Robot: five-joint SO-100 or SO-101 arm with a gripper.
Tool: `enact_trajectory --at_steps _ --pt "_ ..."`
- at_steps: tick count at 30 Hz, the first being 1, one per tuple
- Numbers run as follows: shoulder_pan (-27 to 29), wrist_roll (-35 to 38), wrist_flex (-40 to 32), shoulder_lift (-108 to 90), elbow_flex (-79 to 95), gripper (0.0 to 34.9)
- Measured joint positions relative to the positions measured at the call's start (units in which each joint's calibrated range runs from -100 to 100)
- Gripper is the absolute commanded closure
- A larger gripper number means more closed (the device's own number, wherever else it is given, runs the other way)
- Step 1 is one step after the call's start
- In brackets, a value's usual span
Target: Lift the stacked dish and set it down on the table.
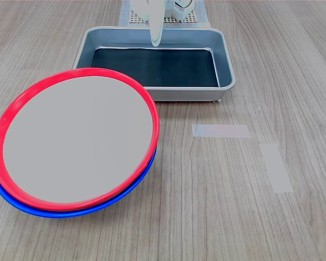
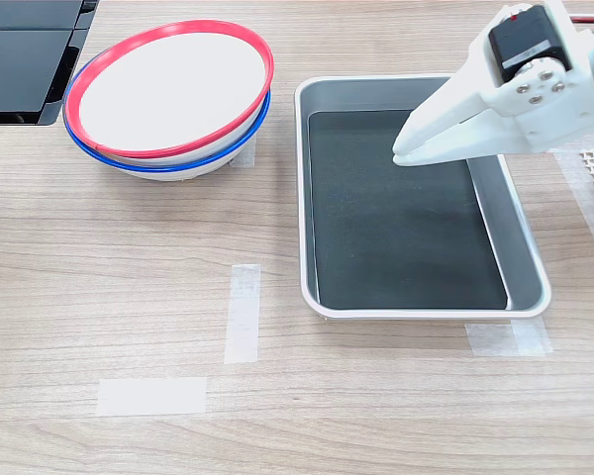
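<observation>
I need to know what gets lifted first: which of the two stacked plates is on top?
The red-rimmed plate is on top, nested in the blue-rimmed plate, of which mostly the rim shows beneath it in both exterior views.

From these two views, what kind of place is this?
Probably a lab bench for robot tests, not a kitchen: tape strips mark the wood-grain table, an empty metal tray lies flat, and a white arm's end effector hangs over it. Red-rimmed dish sits on a blue one.
</observation>
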Motion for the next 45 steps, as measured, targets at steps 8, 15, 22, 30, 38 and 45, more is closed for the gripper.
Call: enact_trajectory --at_steps 8,15,22,30,38,45 --pt "-2.8 1.6 0.2 0.0 0.0 34.6" --pt "-4.4 3.1 0.7 0.0 0.0 34.6" --pt "-0.9 5.6 -0.9 8.8 -5.4 26.6" --pt "8.8 6.9 0.6 46.0 -37.1 22.6" --pt "12.6 8.1 1.2 75.8 -63.2 18.0" --pt "11.4 10.2 1.2 91.1 -74.8 17.5"
